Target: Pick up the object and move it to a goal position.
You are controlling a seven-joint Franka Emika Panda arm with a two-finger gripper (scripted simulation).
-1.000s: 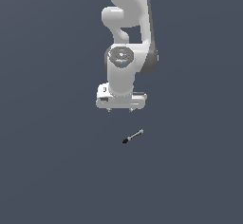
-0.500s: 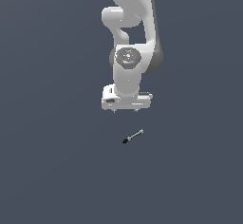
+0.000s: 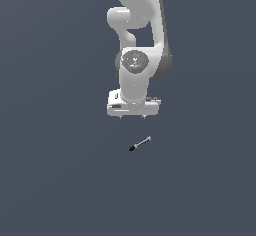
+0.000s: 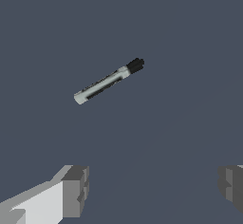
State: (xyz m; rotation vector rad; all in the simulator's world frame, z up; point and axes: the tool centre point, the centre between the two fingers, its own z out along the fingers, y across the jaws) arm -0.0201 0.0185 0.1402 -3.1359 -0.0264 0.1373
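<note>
1. The tiny thin rod with a light grey shaft and black tip (image 3: 140,143) lies flat on the plain dark grey desk (image 3: 50,180), set at a slant.
2. The white robot arm's gripper (image 3: 132,116) hangs above it — apart from the rod, not touching.
3. In the wrist view the rod (image 4: 108,81) lies ahead of the two grey fingers (image 4: 75,190), outside the gap between them.
4. The jaws stand wide and hold nothing.
5. Only bare desk surrounds the rod — the way between it and the jaws is open.
</note>
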